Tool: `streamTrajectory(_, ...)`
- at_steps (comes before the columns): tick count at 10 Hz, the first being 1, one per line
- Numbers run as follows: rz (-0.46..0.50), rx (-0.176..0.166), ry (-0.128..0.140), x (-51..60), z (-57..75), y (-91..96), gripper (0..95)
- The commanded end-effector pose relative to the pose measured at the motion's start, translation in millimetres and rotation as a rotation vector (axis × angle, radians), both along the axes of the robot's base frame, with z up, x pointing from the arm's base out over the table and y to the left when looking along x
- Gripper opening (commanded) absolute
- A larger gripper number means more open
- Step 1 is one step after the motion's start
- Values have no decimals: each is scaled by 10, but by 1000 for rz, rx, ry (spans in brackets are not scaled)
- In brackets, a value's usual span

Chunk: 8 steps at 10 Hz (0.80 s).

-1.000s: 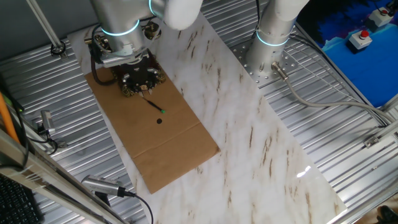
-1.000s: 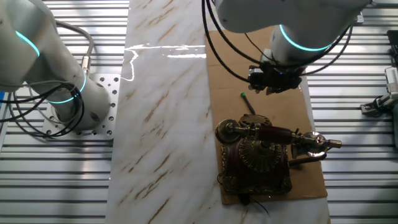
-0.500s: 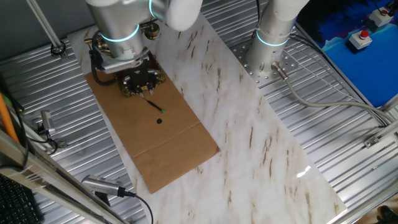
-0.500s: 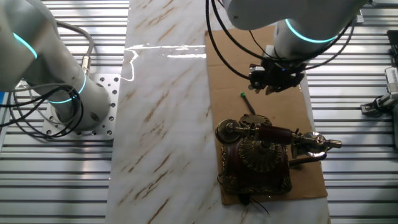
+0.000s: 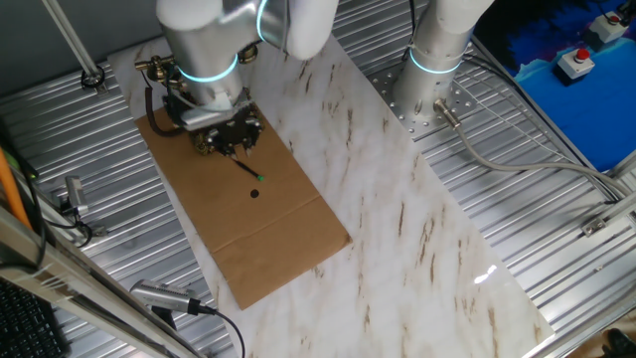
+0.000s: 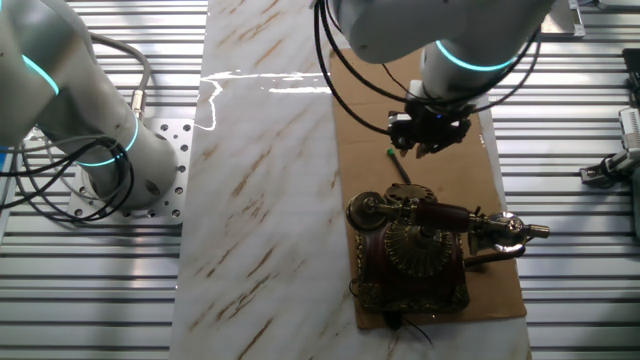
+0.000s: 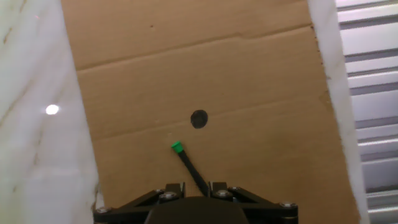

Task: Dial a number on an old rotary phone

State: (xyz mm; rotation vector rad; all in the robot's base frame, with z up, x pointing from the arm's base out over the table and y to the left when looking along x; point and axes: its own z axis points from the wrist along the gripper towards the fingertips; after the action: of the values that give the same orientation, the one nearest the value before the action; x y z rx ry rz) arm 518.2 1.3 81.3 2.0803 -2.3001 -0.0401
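The thin black green-tipped stick [image 7: 189,164] is lying on the cardboard, not held in the gripper [image 7: 193,186]. The rotary phone [image 6: 415,250] is sitting on the cardboard sheet [image 6: 365,130] nearby. We are judging dialing not yet started.

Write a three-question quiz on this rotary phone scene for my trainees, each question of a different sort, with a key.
1. True or false: the handset rests across the top of the old rotary phone.
2. What does the phone stand on? A) bare marble B) cardboard sheet C) metal slats
3. Fill in: the thin black stick has a ____ tip.

Key: 1 true. 2 B. 3 green; in the hand view the stick runs out from beneath the fingers of the pincer, beside a dark spot on the cardboard.
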Motion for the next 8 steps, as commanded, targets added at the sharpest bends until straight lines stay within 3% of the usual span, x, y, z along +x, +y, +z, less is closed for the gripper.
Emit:
streamTrajectory(1,11,-9,-7,-58,-133,14,190)
streamTrajectory(8,56,-26,-11,-22,-266,69,190)
